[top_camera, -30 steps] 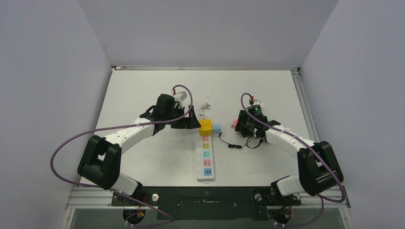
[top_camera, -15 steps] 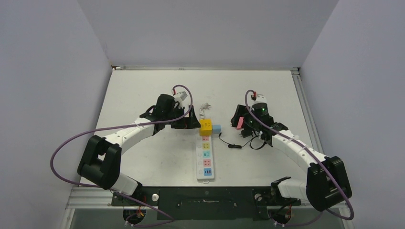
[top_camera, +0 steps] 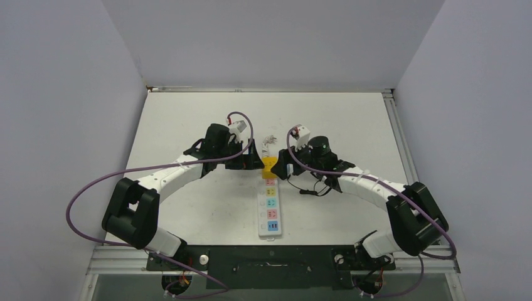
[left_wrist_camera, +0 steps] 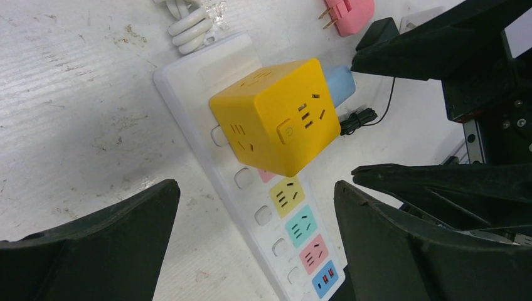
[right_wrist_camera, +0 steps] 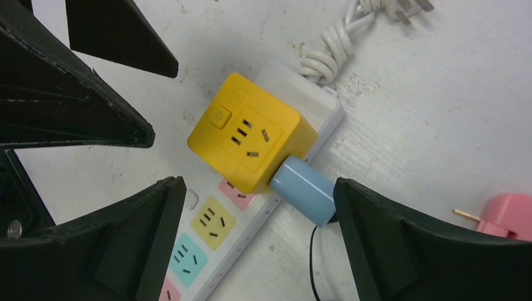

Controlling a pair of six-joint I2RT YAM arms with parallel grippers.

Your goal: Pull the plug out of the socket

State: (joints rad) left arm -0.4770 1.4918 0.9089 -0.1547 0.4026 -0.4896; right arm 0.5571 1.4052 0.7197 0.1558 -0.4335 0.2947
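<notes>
The socket [top_camera: 270, 210] is a long white strip with pastel faces [left_wrist_camera: 302, 227] [right_wrist_camera: 210, 222], lying lengthwise mid-table. A yellow cube adapter [top_camera: 269, 164] [left_wrist_camera: 276, 116] [right_wrist_camera: 248, 135] sits plugged into its far end. A light blue plug [left_wrist_camera: 339, 84] [right_wrist_camera: 304, 190] sticks out of the cube's right side. A pink plug [left_wrist_camera: 351, 12] [right_wrist_camera: 508, 213] lies loose on the table to the right. My left gripper [top_camera: 251, 161] [left_wrist_camera: 254, 188] hangs open just left of the cube. My right gripper [top_camera: 285, 168] [right_wrist_camera: 257, 183] is open around the blue plug and the strip's edge, gripping nothing.
The strip's coiled white cord [top_camera: 270, 139] [right_wrist_camera: 329, 47] lies beyond its far end. A thin black cable [top_camera: 310, 190] [right_wrist_camera: 312, 263] trails from the blue plug under my right arm. Each gripper's black fingers show in the other's wrist view. Walls enclose the table on three sides.
My right gripper opened wide, left the pink plug on the table and swung left to the yellow cube. The left arm has stayed put.
</notes>
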